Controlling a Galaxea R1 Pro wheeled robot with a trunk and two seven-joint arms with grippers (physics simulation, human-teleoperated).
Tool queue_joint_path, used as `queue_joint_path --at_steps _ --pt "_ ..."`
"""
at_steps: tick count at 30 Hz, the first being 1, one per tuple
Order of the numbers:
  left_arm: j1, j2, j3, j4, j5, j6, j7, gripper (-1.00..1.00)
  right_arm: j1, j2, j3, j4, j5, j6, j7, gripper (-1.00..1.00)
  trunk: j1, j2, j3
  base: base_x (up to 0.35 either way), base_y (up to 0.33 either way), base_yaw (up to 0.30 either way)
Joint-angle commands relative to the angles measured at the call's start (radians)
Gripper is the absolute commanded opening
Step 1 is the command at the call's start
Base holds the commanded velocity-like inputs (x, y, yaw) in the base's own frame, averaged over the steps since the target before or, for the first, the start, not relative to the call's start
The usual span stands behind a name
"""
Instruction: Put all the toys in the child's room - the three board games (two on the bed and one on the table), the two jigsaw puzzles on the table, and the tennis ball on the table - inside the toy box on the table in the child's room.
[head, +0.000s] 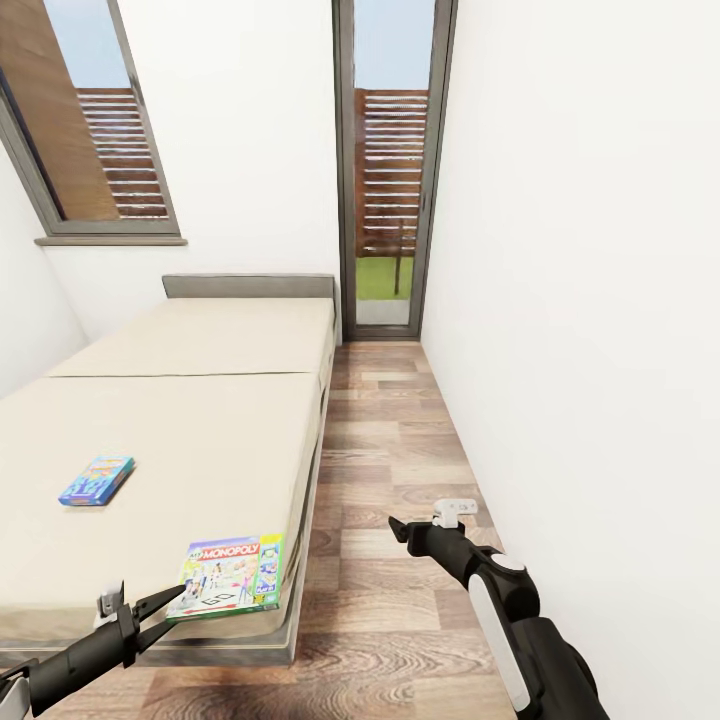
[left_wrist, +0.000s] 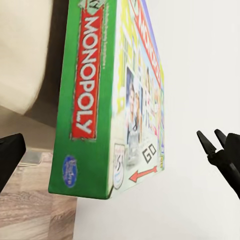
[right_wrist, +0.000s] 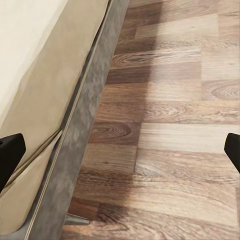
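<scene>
Black fingers of the left gripper (head: 165, 603) are spread wide and hold nothing. Just past their tips, the green board game (head: 230, 576) lies flat at the bed's (head: 200, 400) near corner, its long side pointing across the bed. The right gripper (head: 397, 527) is empty over the floor (head: 400, 450), farther away; I cannot tell how open.

Bed (head: 180, 420): beige mattress, dark grey frame and headboard. Larger board game (head: 228, 577): green edge, red band with white "MONOPOLY" lettering, white face with multicoloured print and a red arrow. Smaller board game (head: 96, 480): blue, colourful cartoon print. Floor (head: 400, 470): wood planks, mixed light and dark brown grain. Walls (head: 580, 250): plain white. Window frames (head: 345, 170): dark grey. Both arms black; right arm (head: 500, 590) has white panels.
</scene>
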Motion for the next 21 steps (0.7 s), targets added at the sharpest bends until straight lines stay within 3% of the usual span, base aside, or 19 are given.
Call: queue_joint_path --at_steps 1,14,15,21 --pt "-0.001 0.000 0.001 0.000 0.002 0.010 -0.002 1.00 0.000 0.000 -0.001 -0.001 -0.004 0.005 0.001 1.00 0.000 0.000 -0.001 0.000 0.000 0.000" --pt "-0.001 0.000 0.001 0.000 0.002 0.010 -0.002 1.00 0.000 -0.002 0.000 -0.001 -0.004 0.001 0.007 1.00 0.000 0.000 -0.001 0.000 0.000 0.000" --pt "-0.001 0.000 0.001 0.000 0.002 0.010 -0.002 -1.00 0.000 -0.002 0.000 -0.001 -0.004 0.001 0.007 1.00 0.000 0.000 -0.001 0.000 0.000 0.000" --pt "-0.001 0.000 0.001 0.000 0.002 0.010 -0.002 -1.00 0.000 -0.001 0.000 -0.001 -0.004 -0.001 0.007 1.00 0.000 0.000 -0.001 0.000 0.000 0.000"
